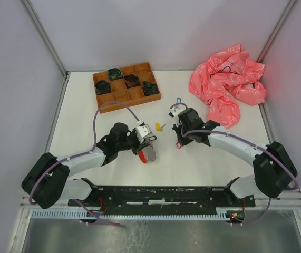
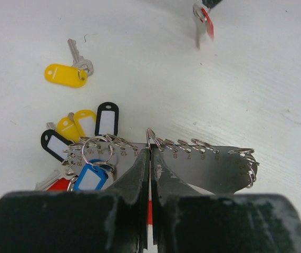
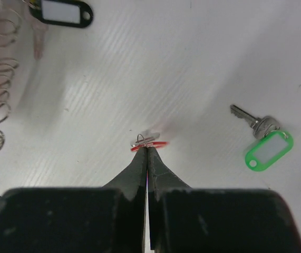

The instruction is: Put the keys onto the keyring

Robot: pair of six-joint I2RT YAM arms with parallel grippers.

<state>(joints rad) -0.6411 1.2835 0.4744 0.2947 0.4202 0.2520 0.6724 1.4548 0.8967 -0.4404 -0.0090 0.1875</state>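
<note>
My left gripper (image 2: 150, 146) (image 1: 147, 142) is shut on the keyring (image 2: 203, 163), a grey numbered plate with several small split rings along its rim; the jaws pinch one ring at the top edge. Tagged keys (image 2: 89, 176) in blue, black, yellow and red hang from its left side. My right gripper (image 3: 148, 148) (image 1: 179, 138) is shut on a red-tagged key (image 3: 150, 143) (image 2: 203, 23), seen edge-on and held off the table right of the keyring. A loose yellow-tagged key (image 2: 66, 75) (image 1: 159, 127) lies between the arms. A green-tagged key (image 3: 266, 150) lies to the right of my right gripper.
An orange-brown compartment tray (image 1: 119, 96) holding dark objects stands at the back left. A crumpled pink bag (image 1: 226, 87) lies at the back right. A blue-tagged key (image 1: 178, 100) lies just behind my right gripper. Grey walls close off the table's sides.
</note>
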